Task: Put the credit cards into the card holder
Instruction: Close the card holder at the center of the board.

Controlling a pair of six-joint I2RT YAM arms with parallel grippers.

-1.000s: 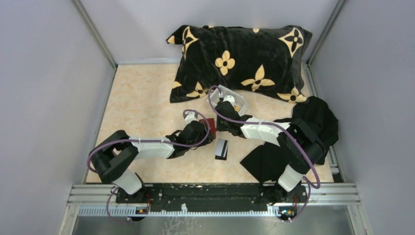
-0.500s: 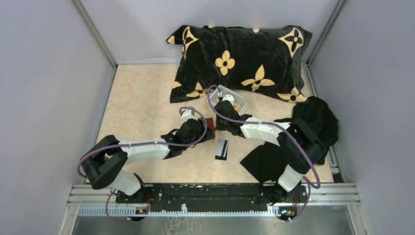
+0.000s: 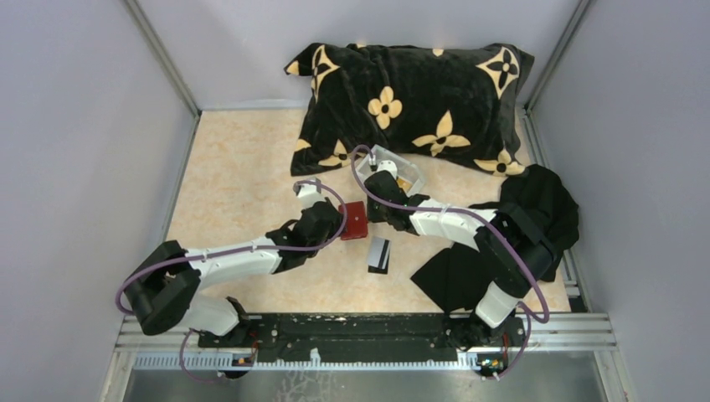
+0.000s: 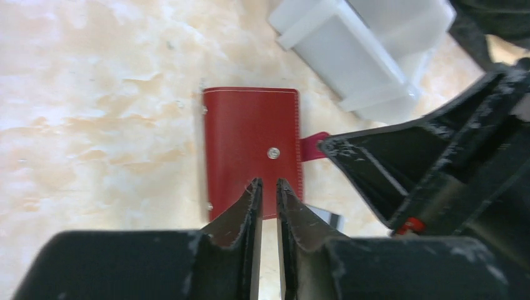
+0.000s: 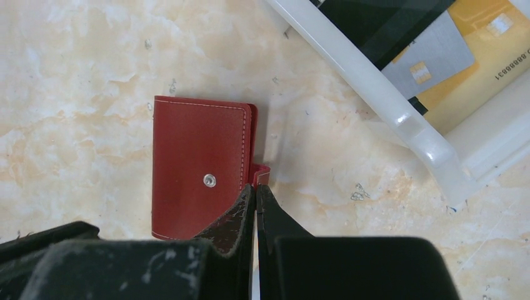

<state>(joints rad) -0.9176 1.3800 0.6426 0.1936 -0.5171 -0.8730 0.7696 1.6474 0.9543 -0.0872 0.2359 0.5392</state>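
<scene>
With right jaws clenching the small red folding card holder's (image 5: 200,175) tab, I am risking dragging it unopened; left jaws are nearly shut and empty.

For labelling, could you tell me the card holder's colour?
The holder is red, clearest in right wrist view.

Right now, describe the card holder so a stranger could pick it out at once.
Find the black flowered pillow at the far side, then the white tray in front of it. Just left of the tray and nearer lies the card holder, closed: the only red thing, with a metal stud, unlike the grey, black-banded card nearer still.
</scene>
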